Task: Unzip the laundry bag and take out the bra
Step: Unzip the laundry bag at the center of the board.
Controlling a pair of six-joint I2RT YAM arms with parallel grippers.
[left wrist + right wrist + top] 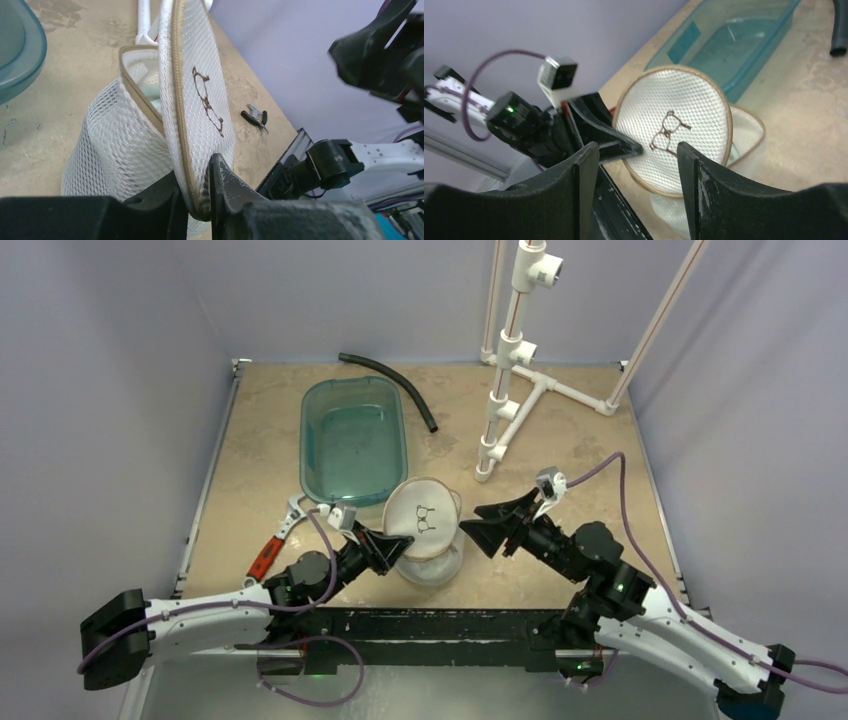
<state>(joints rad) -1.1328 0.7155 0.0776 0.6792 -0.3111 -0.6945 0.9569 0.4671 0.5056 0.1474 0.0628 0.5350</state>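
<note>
White mesh drum-shaped laundry bag point(436, 562) sits mid-frame on the tan counter point(570, 440), round zip lid point(425, 510) flipped up, its rim pinched in the jaws of the left gripper point(200, 197). The right gripper point(636, 149) hangs beside it, jaws wide. Worry: that shallow pinch slips and the lid flops shut.

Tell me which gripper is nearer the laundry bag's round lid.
Left. The left gripper pinches the lid at its lower rim. The right gripper hangs open on the lid's other side, apart from it.
</note>
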